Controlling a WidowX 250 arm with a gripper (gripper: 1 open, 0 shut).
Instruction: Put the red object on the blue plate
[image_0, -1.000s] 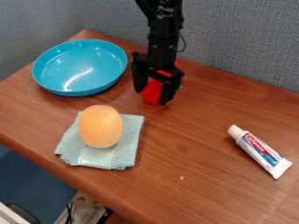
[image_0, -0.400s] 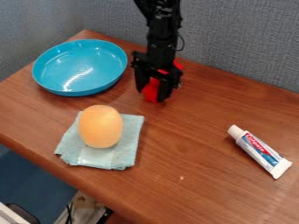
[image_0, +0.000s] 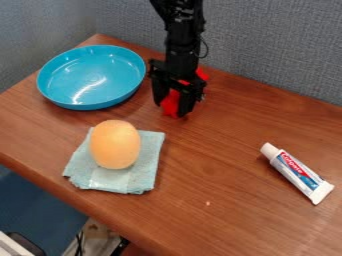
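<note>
The red object (image_0: 197, 78), a small bright red block, sits on the wooden table at the back, mostly hidden between the black fingers of my gripper (image_0: 175, 103). The gripper points straight down and its jaws stand closed in on the block, low at the table top. To the left of it lies the blue plate (image_0: 91, 76), a round glossy light-blue dish with nothing in it. A short gap of bare wood separates the plate's rim from the gripper.
An orange egg (image_0: 115, 144) rests on a pale blue-green cloth (image_0: 138, 172) in front of the gripper. A red-and-white toothpaste tube (image_0: 295, 171) lies at the right. The table edge (image_0: 54, 190) runs along the front left; a grey wall stands behind.
The jaws were about as far apart around the red block a second ago as they are now. The arm itself has shifted slightly to the left.
</note>
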